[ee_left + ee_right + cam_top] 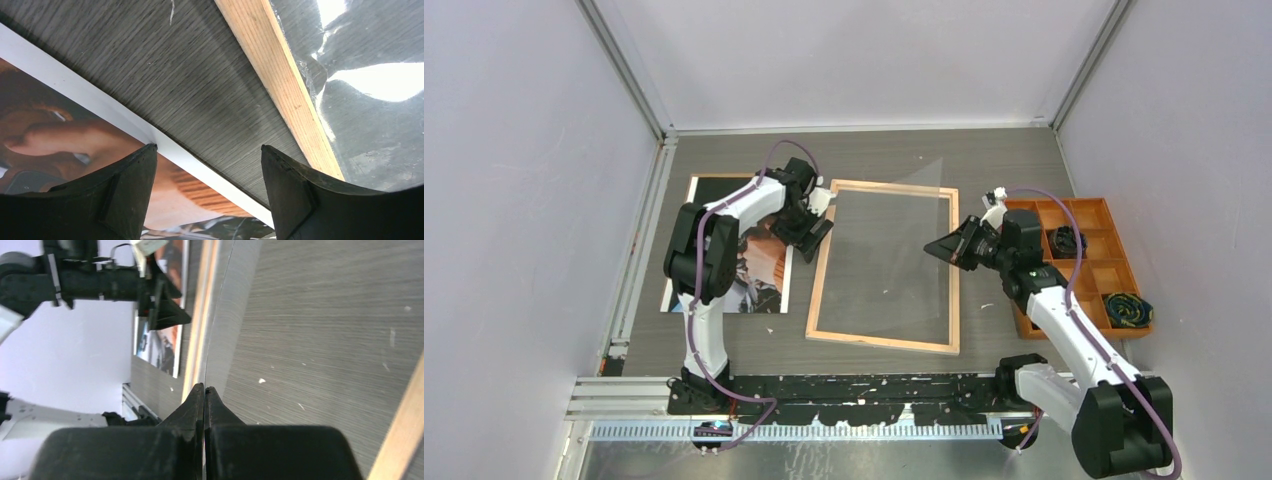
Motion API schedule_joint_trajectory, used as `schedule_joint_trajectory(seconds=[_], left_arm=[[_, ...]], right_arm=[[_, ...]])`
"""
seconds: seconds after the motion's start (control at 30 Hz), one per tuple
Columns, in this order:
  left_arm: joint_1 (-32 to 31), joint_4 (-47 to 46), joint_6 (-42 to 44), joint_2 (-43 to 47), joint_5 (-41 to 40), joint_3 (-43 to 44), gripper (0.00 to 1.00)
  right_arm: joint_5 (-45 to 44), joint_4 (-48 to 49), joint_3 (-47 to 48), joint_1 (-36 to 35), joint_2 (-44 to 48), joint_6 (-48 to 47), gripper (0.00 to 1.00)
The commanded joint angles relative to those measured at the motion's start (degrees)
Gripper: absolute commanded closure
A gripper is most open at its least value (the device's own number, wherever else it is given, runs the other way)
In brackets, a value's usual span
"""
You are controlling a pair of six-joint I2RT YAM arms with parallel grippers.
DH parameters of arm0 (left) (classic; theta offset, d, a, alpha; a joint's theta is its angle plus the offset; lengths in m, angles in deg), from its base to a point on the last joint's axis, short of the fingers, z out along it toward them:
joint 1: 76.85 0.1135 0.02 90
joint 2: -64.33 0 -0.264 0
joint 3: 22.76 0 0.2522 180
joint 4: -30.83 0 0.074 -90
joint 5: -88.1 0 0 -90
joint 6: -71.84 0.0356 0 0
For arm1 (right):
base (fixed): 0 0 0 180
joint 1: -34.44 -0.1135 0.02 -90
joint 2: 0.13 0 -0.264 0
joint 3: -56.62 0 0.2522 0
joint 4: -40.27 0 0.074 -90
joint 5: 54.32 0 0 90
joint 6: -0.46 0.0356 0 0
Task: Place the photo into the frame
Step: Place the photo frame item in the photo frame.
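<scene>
**Grey table enclosed by pale walls**

A dark grey wood-grain table (1024,160) is enclosed on three sides by plain, pale lilac panels: a back wall (854,60), a left wall (514,200) and a right wall (1194,120). The far corners are marked by slanting aluminium posts (624,65). An aluminium rail (639,250) is set along the table's left edge, and a toothed strip (844,431) along its near edge. The scene is evenly lit, and only faint shadows are cast.

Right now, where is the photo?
In the top view the photo lies picture side up on the left of the table, just left of the frame, with the open left end effector over its right edge.
</scene>
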Motion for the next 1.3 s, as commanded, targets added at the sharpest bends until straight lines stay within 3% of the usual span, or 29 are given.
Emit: schedule_joint_trajectory(seconds=[0.0,0.17,0.97,1.27], left_arm=[[-0.4,-3.44,-0.1,-1.36,4.93,-2.43,0.24],[-0.4,-3.41,-0.26,-1.24,6.9,-2.9,0.27],[-0.31,-3.24,-0.59,-1.3,8.07,-2.73,0.34],[-0.31,-3.92,-0.98,-0.54,3.84,-2.5,0.34]], right_arm=[[6.85,13.31,-1.74,0.18,3.3,4.97,0.99],[10.03,21.46,-3.95,0.13,4.49,9.94,0.99],[15.92,31.51,-4.3,0.19,-0.3,13.23,0.99],[19.07,40.68,-3.69,-0.19,-4.7,17.59,0.99]])
